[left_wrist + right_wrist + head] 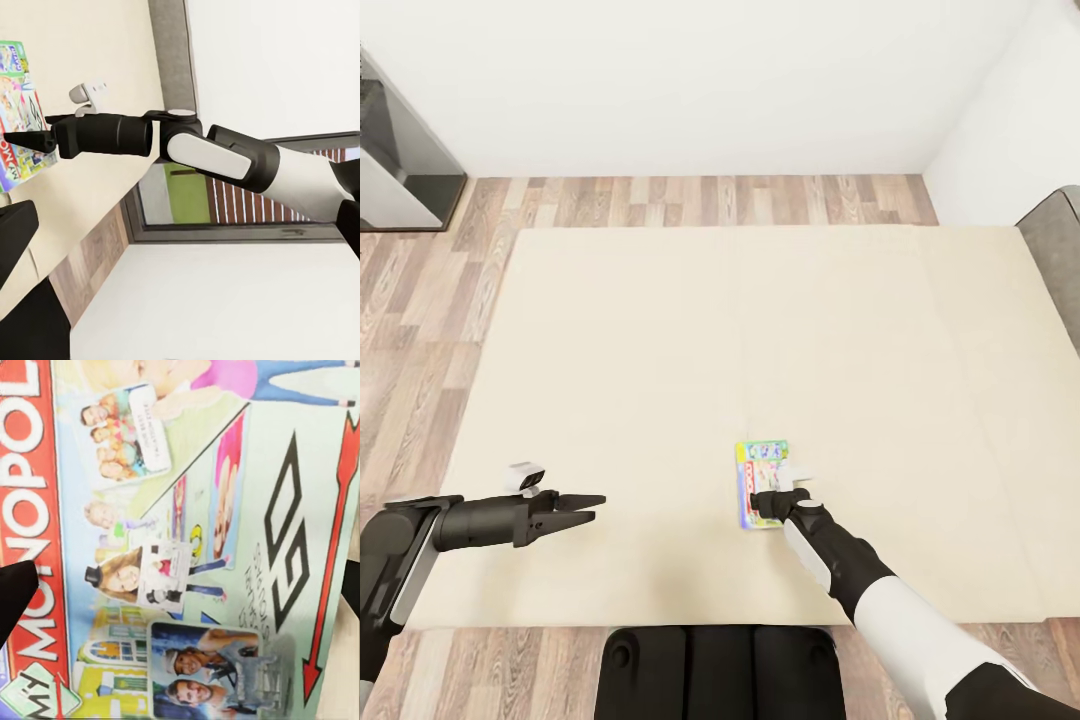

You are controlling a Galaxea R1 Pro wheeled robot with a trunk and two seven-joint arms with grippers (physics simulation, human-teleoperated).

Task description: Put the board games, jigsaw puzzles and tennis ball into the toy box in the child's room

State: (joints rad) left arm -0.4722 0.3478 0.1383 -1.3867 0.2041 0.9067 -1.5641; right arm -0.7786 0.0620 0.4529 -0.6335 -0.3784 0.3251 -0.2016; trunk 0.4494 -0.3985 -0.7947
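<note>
From the head view, the bed (660,380) fills the middle of the frame, a big flat beige top with wood floor (420,300) along its left side and top edge. One board game (761,484) lies flat on the bed, a little right of the middle and low in the frame. The right gripper (768,503) sits right on its lower edge. From up here you cannot tell if its jaws are open or closed.

The right wrist view shows much more of the box: a red strip with white letters that read MONOPOL, small photos of people, and big black and red arrows. Two dark fingertips (15,596) peek in at the two side edges of that frame, wide apart, with the box spread between them, so this gripper is open.

The left gripper (575,510) hangs over the bed at the lower left, well apart from the game, with its fingers wide open.

The left wrist view shows the right arm (217,154) reaching to the box, a dark-framed window (247,210) behind it and a grey headboard (174,52).
</note>
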